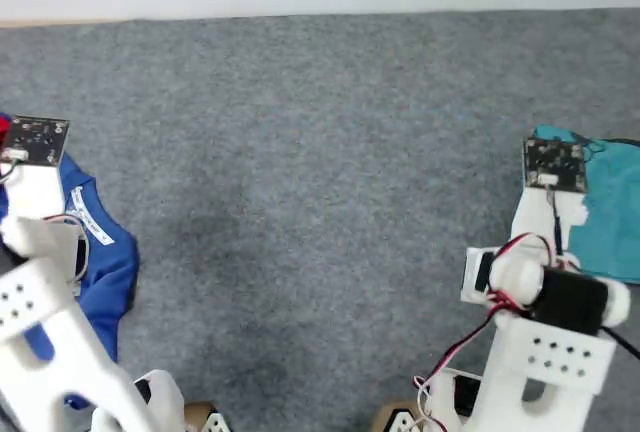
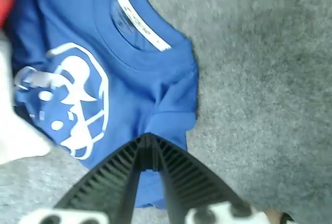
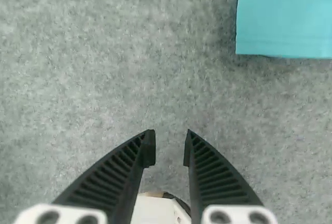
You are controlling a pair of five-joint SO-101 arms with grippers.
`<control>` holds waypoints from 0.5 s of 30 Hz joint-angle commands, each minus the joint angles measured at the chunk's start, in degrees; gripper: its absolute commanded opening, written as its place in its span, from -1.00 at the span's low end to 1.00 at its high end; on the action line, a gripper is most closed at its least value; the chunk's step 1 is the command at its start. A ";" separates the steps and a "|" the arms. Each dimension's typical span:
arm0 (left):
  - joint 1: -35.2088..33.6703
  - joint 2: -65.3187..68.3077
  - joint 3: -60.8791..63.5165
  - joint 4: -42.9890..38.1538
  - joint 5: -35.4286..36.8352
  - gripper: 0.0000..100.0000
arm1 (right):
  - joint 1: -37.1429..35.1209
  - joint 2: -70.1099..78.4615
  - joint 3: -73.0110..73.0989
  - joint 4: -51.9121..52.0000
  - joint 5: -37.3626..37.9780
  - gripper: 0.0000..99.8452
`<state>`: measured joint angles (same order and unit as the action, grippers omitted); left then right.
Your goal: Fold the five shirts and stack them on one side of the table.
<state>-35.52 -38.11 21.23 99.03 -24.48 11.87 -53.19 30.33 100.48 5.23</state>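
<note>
Left gripper [image 2: 150, 145] is sitting with tips pressed together over the blue shirt [image 2: 135, 79], which is lying at 9 o'clock on the grey mat [image 1: 320, 152]; can't tell if fabric is being pinched. Right gripper [image 3: 168, 149] is hovering over mat, tips slightly apart. Teal shirt [image 3: 285, 22] is lying at 3 o'clock, clear of it.

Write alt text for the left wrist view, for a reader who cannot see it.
A blue shirt with a white print and a white neck label lies on a grey table. The left tool, its black fingers shut, has its tips over the shirt's edge.
</note>
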 commanded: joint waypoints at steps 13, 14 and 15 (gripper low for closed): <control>5.36 7.21 1.36 0.53 2.64 -0.99 | -0.13 -25.54 27.43 -19.03 -0.70 -0.80; 5.36 9.23 0.66 0.35 2.55 -0.99 | -0.22 -27.47 29.27 -19.65 -0.70 -0.80; 5.36 10.90 -0.13 -0.35 2.55 -0.99 | -0.13 -29.32 31.12 -20.09 -0.70 -0.80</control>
<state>-30.59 -31.96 23.69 99.12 -21.85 11.87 -77.45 58.11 82.81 5.14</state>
